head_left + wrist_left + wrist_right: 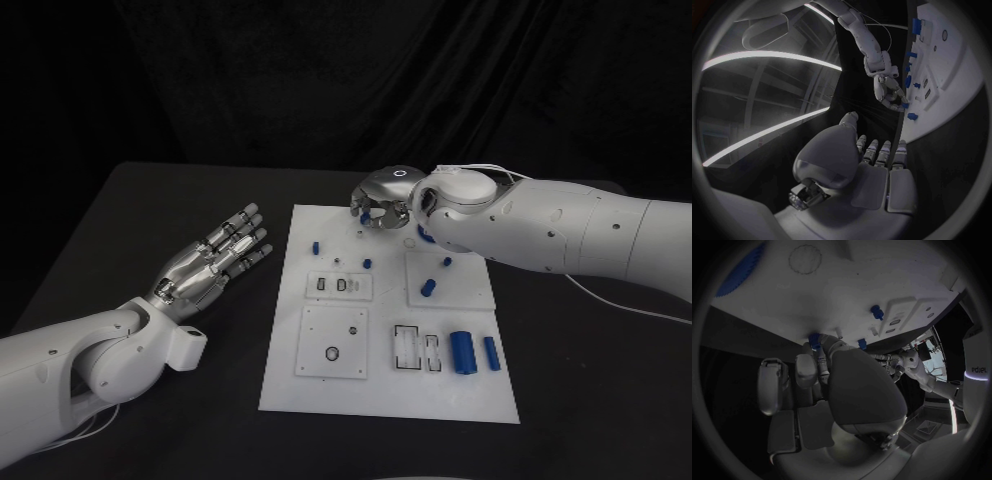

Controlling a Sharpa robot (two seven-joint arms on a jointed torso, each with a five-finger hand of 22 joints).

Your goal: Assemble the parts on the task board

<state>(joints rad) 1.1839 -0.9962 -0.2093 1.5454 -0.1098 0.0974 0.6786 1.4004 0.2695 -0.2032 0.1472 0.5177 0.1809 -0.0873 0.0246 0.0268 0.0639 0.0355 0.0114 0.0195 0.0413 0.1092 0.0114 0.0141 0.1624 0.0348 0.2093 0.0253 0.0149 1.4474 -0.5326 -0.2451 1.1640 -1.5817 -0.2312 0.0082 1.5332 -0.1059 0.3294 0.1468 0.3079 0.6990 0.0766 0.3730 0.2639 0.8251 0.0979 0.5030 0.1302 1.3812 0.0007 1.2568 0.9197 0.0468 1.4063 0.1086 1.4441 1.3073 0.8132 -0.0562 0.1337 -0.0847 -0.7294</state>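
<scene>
The white task board (pixel 325 385) lies mid-table, also seen as the board (pixel 854 285) and the board (pixel 957 55). My right hand (pixel 385 204) hangs over its far edge with fingers curled down. Its fingertips close on a small blue part (pixel 814 340), the same blue part (pixel 904 105) seen from the other wrist. My right hand (pixel 848 390) hides most of that contact. My left hand (pixel 216 256) is flat and empty, fingers spread, over the table left of the board. Blue pegs (pixel 316 247), (pixel 366 263) stand near the far left slots. Two blue cylinders (pixel 463 352) lie at the near right.
More blue pieces (pixel 428 288) sit on the board's right half, with white slotted plates (pixel 333 341) on its near half. A blue toothed wheel (pixel 739 270) lies on the board close to my right wrist. Bare black table (pixel 130 200) surrounds the board.
</scene>
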